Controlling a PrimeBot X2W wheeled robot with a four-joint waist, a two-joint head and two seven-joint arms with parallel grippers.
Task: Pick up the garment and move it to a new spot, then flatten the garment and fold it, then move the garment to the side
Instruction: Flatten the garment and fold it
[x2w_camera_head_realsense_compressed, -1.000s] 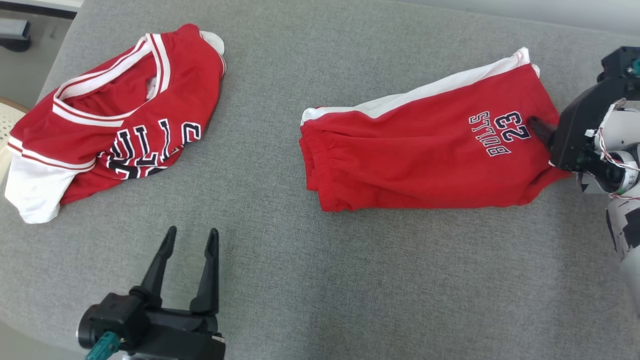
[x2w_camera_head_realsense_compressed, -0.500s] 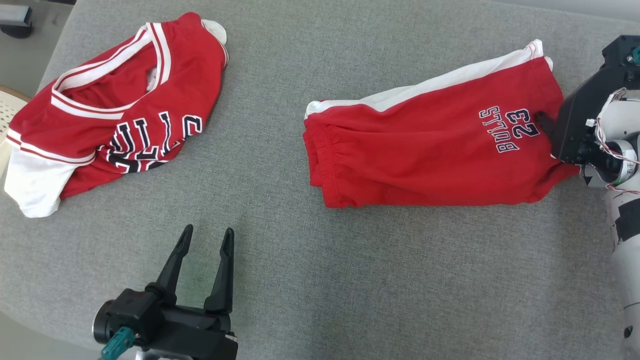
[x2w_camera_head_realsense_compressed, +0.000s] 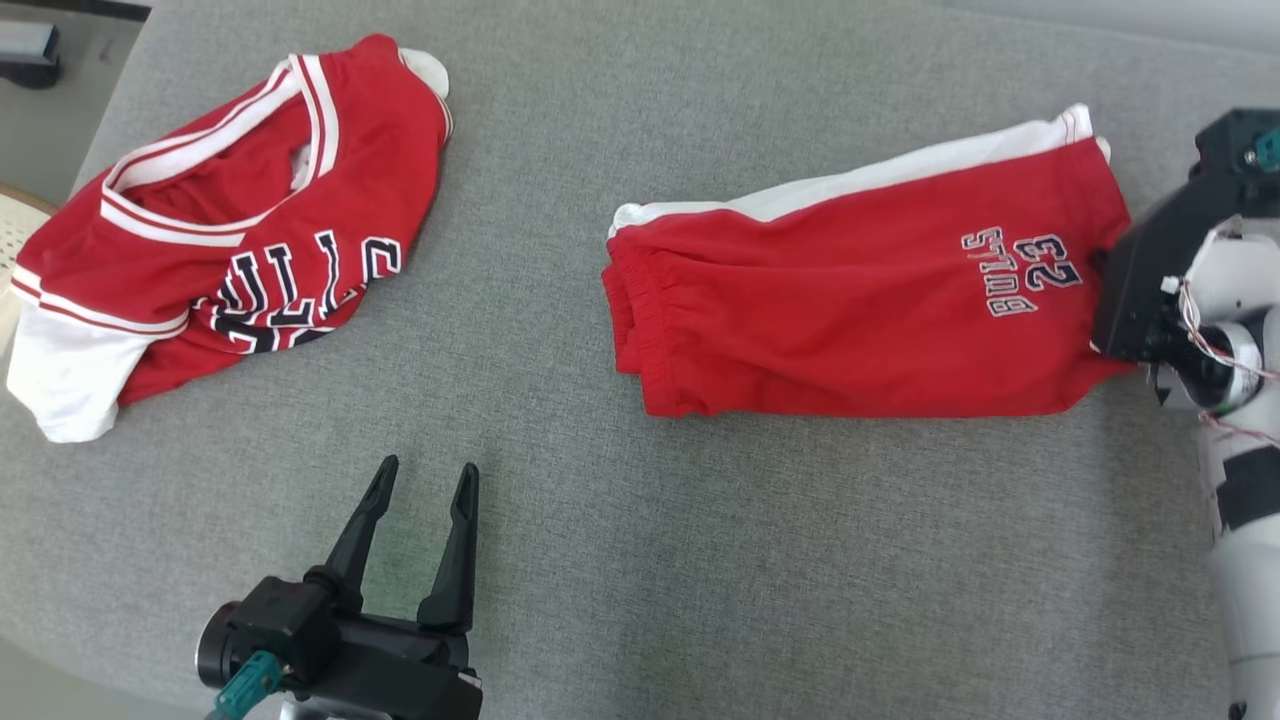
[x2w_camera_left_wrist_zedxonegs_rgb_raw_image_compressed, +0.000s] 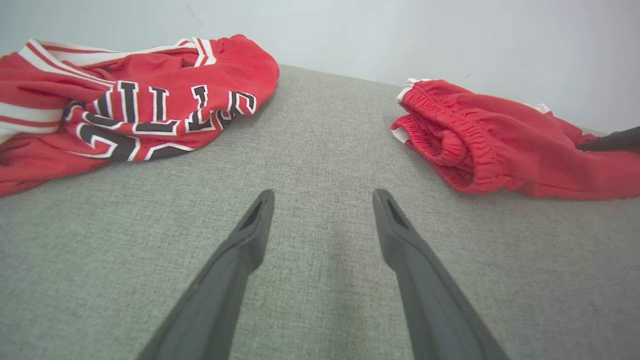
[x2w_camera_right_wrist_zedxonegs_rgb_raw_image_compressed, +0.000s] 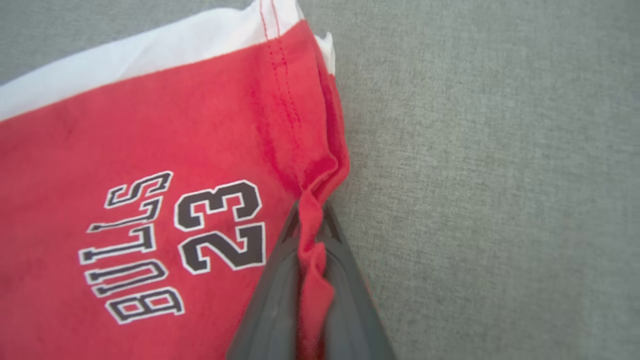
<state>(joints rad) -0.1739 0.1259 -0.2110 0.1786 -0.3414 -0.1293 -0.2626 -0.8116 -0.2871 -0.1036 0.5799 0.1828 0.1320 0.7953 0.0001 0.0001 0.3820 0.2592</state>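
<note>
The garment, red shorts (x2w_camera_head_realsense_compressed: 850, 300) with a white side stripe and "BULLS 23" print, lies half folded on the right of the grey cushion (x2w_camera_head_realsense_compressed: 700, 560). My right gripper (x2w_camera_head_realsense_compressed: 1100, 265) sits at the leg-hem end. In the right wrist view this gripper (x2w_camera_right_wrist_zedxonegs_rgb_raw_image_compressed: 311, 207) is shut, with a bunched ridge of the shorts' (x2w_camera_right_wrist_zedxonegs_rgb_raw_image_compressed: 125, 125) red hem pinched between its fingers. My left gripper (x2w_camera_head_realsense_compressed: 428, 470) hovers open at the lower left, holding nothing. The left wrist view has that gripper (x2w_camera_left_wrist_zedxonegs_rgb_raw_image_compressed: 324, 195) over bare fabric, with the shorts' (x2w_camera_left_wrist_zedxonegs_rgb_raw_image_compressed: 500, 145) elastic waistband ahead to the right.
A crumpled red and white Bulls jersey (x2w_camera_head_realsense_compressed: 230, 230) lies at the back left, also ahead to the left in the left wrist view (x2w_camera_left_wrist_zedxonegs_rgb_raw_image_compressed: 125, 115). The cushion's left edge drops to the floor near a pale chair (x2w_camera_head_realsense_compressed: 15, 220). A wall runs behind the cushion.
My right gripper has shut on the hem of the shorts, bunching the cloth. The head view has shifted slightly. The left gripper stays open.
</note>
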